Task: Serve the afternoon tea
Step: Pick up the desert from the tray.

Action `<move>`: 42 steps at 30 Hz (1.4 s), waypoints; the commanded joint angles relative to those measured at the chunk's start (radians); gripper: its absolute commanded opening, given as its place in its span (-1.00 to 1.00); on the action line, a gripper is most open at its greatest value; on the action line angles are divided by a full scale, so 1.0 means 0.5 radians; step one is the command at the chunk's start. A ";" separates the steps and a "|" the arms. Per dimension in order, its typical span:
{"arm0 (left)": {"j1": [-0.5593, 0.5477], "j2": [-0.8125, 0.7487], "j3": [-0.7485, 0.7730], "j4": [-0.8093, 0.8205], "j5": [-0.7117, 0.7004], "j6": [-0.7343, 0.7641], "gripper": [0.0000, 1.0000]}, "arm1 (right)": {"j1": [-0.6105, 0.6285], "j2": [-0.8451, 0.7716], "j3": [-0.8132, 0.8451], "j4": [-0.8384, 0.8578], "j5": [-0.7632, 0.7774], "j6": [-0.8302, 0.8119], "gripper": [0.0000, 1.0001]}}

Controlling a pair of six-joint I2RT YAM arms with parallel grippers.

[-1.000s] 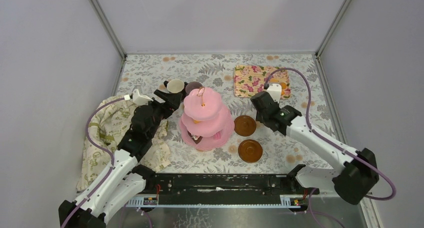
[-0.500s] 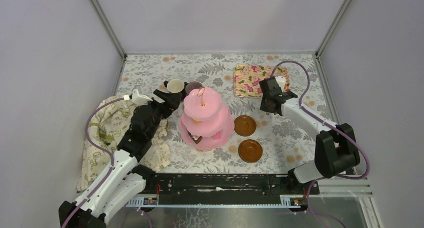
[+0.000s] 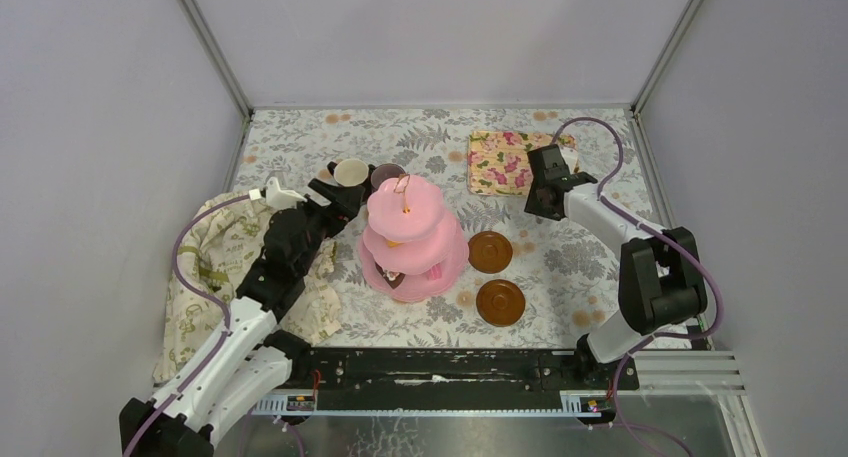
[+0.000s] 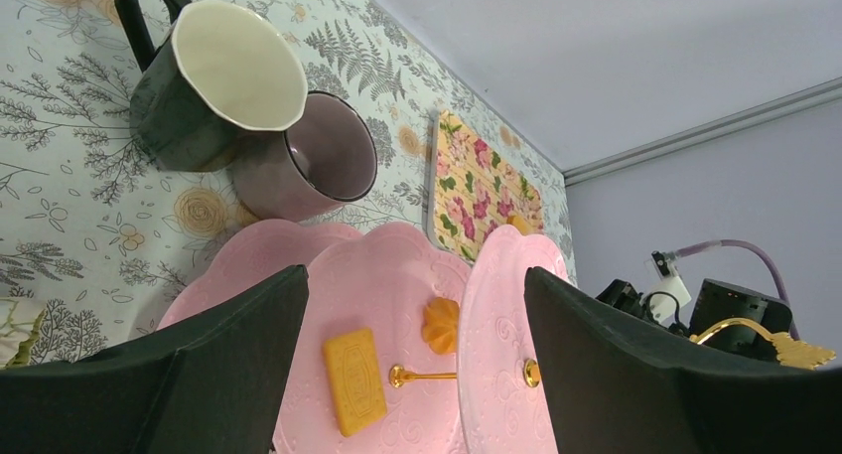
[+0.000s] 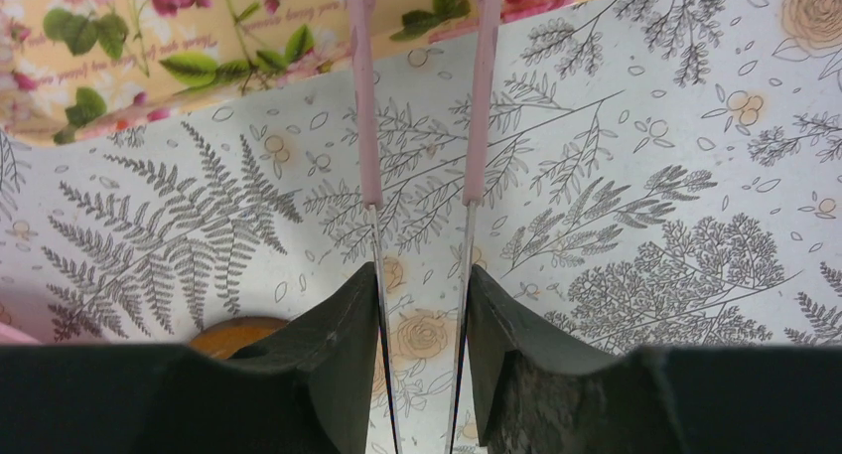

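Operator: Where's the stand?

Spotter: Your stand point(image 3: 410, 239) sits mid-table point(image 3: 600, 267). It has three glossy pink scalloped tiers on a gold post with a loop handle. In your left wrist view, one tier carries an embossed orange biscuit point(image 4: 355, 379) and a fluted orange sweet point(image 4: 440, 323). From above, the bottom tier holds a dark sweet point(image 3: 396, 278) and a pink sweet point(image 3: 436, 270).

Operator: And the jaws?

Spotter: Your left jaws stand wide apart, holding nothing, just beside the stand's left. Its tiers show in the gap between them, not touching them. Beyond them, a faceted dark mug point(image 4: 213, 86) with a cream inside and a purplish mug point(image 4: 318, 166) stand pressed side by side. Your right jaws are clamped on tongs point(image 5: 361, 86), metal arms with pink tips, well apart from the stand. The tips reach the near edge of the floral tray point(image 3: 500, 162).

Operator: Saucers?

Spotter: One round brown saucer point(image 3: 490, 251) lies flat just right of the stand, and a second saucer point(image 3: 500, 302) lies nearer you, not touching it. A leaf-print cloth point(image 3: 215, 257) lies crumpled under your left arm.
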 commanded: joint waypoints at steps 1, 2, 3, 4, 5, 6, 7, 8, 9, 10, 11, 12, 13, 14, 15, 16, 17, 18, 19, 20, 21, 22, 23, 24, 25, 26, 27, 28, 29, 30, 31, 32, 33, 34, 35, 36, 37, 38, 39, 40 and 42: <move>0.019 0.029 -0.009 0.124 0.034 0.021 0.76 | -0.057 0.032 0.110 0.054 -0.039 -0.019 -0.17; 0.021 0.034 -0.008 0.128 0.037 0.021 0.75 | -0.065 0.047 0.121 0.049 -0.048 -0.017 -0.17; 0.023 0.038 -0.007 0.131 0.037 0.021 0.75 | -0.074 0.060 0.128 0.045 -0.051 -0.014 -0.16; 0.025 0.039 -0.009 0.129 0.040 0.021 0.75 | -0.076 0.073 0.138 0.042 -0.051 -0.011 -0.16; 0.028 0.041 -0.009 0.133 0.039 0.023 0.76 | -0.083 0.085 0.144 0.041 -0.053 -0.008 -0.16; 0.031 0.040 -0.009 0.134 0.039 0.024 0.75 | -0.089 0.097 0.150 0.039 -0.058 -0.003 -0.16; 0.034 0.042 -0.010 0.132 0.038 0.025 0.75 | -0.092 0.107 0.158 0.038 -0.062 0.000 -0.16; 0.038 0.042 -0.012 0.133 0.041 0.025 0.76 | -0.095 0.118 0.163 0.038 -0.063 0.003 -0.15; 0.040 0.041 -0.012 0.135 0.043 0.027 0.75 | -0.102 0.131 0.172 0.037 -0.065 0.005 -0.15; 0.042 0.044 -0.012 0.135 0.044 0.027 0.76 | -0.108 0.143 0.178 0.035 -0.065 0.006 -0.15; 0.049 0.048 -0.014 0.137 0.049 0.027 0.76 | -0.113 0.147 0.187 0.030 -0.067 0.008 -0.15; 0.050 0.049 -0.015 0.137 0.051 0.027 0.76 | -0.117 0.149 0.196 0.027 -0.061 0.008 -0.15; 0.052 0.049 -0.014 0.138 0.055 0.027 0.75 | -0.124 0.148 0.200 0.025 -0.062 0.008 -0.15; 0.055 0.052 -0.015 0.138 0.056 0.027 0.76 | -0.127 0.150 0.205 0.023 -0.064 0.006 -0.15; 0.059 0.051 -0.015 0.138 0.057 0.027 0.76 | -0.131 0.150 0.206 0.018 -0.058 0.005 -0.15; 0.059 0.052 -0.018 0.137 0.059 0.027 0.75 | -0.139 0.149 0.204 0.017 -0.053 0.005 -0.15; 0.063 0.054 -0.021 0.140 0.061 0.027 0.75 | -0.143 0.149 0.200 0.018 -0.050 0.004 -0.15; 0.066 0.056 -0.026 0.148 0.062 0.025 0.76 | -0.151 0.145 0.195 0.017 -0.049 0.003 -0.15; 0.068 0.056 -0.028 0.156 0.067 0.022 0.76 | -0.152 0.138 0.192 0.016 -0.049 0.002 -0.15; 0.070 0.061 -0.033 0.160 0.071 0.019 0.76 | -0.155 0.131 0.189 0.019 -0.048 0.001 -0.15; 0.071 0.068 -0.036 0.167 0.079 0.016 0.76 | -0.157 0.127 0.187 0.018 -0.046 -0.001 -0.15; 0.071 0.070 -0.037 0.170 0.086 0.012 0.75 | -0.162 0.125 0.189 0.017 -0.046 -0.004 -0.15; 0.071 0.076 -0.035 0.174 0.091 0.010 0.76 | -0.161 0.126 0.193 0.015 -0.054 -0.010 -0.16; 0.074 0.078 -0.034 0.176 0.097 0.009 0.76 | -0.163 0.122 0.205 0.000 -0.072 -0.017 -0.17; 0.074 0.078 -0.034 0.176 0.097 0.008 0.76 | -0.162 0.106 0.208 -0.008 -0.085 -0.019 -0.19; 0.076 0.077 -0.034 0.177 0.096 0.009 0.75 | -0.160 0.087 0.207 -0.009 -0.096 -0.020 -0.19; 0.075 0.072 -0.036 0.174 0.095 0.008 0.76 | -0.160 0.059 0.199 -0.010 -0.100 -0.020 -0.20; 0.074 0.066 -0.039 0.174 0.095 0.008 0.76 | -0.161 0.030 0.194 -0.013 -0.101 -0.022 -0.20; 0.074 0.063 -0.041 0.172 0.096 0.007 0.76 | -0.161 0.001 0.189 -0.019 -0.103 -0.025 -0.20; 0.077 0.060 -0.041 0.174 0.094 0.004 0.75 | -0.160 -0.031 0.179 -0.023 -0.101 -0.025 -0.20; 0.077 0.056 -0.045 0.175 0.096 0.002 0.75 | -0.160 -0.063 0.168 -0.026 -0.099 -0.027 -0.20; 0.077 0.059 -0.049 0.178 0.097 -0.003 0.75 | -0.162 -0.090 0.154 -0.023 -0.093 -0.026 -0.20; 0.078 0.061 -0.053 0.185 0.102 -0.006 0.76 | -0.163 -0.116 0.141 -0.023 -0.086 -0.028 -0.21; 0.078 0.066 -0.055 0.187 0.105 -0.011 0.76 | -0.161 -0.136 0.132 -0.022 -0.081 -0.031 -0.21; 0.076 0.069 -0.054 0.192 0.109 -0.014 0.75 | -0.163 -0.153 0.125 -0.023 -0.079 -0.032 -0.22; 0.077 0.072 -0.057 0.192 0.113 -0.016 0.76 | -0.161 -0.166 0.122 -0.023 -0.068 -0.034 -0.22; 0.077 0.070 -0.057 0.190 0.116 -0.019 0.75 | -0.161 -0.173 0.124 -0.023 -0.057 -0.036 -0.22; 0.076 0.073 -0.058 0.190 0.117 -0.018 0.75 | -0.167 -0.175 0.126 -0.026 -0.044 -0.040 -0.23; 0.077 0.068 -0.058 0.190 0.118 -0.016 0.76 | -0.175 -0.171 0.133 -0.029 -0.035 -0.043 -0.23; 0.077 0.064 -0.056 0.187 0.114 -0.015 0.75 | -0.182 -0.165 0.138 -0.027 -0.032 -0.046 -0.23; 0.077 0.054 -0.055 0.175 0.104 -0.009 0.76 | -0.216 -0.141 0.155 -0.016 -0.027 -0.050 -0.23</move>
